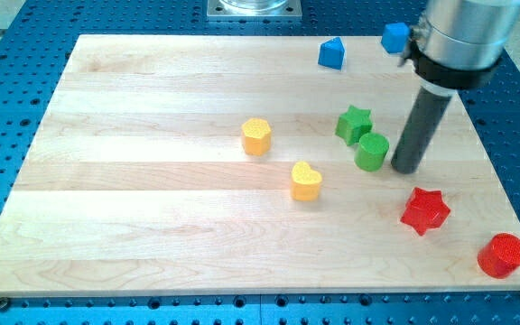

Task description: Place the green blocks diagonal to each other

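A green star block sits right of the board's centre. A green cylinder lies just below and to its right, touching or nearly touching it. My tip is down on the board just to the right of the green cylinder, a small gap away. The dark rod rises from the tip toward the view's top right.
Two yellow blocks lie left of the green ones: one near the centre, a heart shape below it. A red star and a red cylinder sit at the bottom right. Two blue blocks lie near the wooden board's top edge.
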Controlling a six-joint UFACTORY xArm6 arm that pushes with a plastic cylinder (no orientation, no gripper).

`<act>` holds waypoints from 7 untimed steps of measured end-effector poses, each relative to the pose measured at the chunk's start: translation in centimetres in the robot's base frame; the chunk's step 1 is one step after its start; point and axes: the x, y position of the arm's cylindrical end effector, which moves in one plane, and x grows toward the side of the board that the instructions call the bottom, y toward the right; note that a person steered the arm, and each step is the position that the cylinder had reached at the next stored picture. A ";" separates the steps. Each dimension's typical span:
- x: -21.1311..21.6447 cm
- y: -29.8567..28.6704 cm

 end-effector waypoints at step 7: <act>-11.7 -16.0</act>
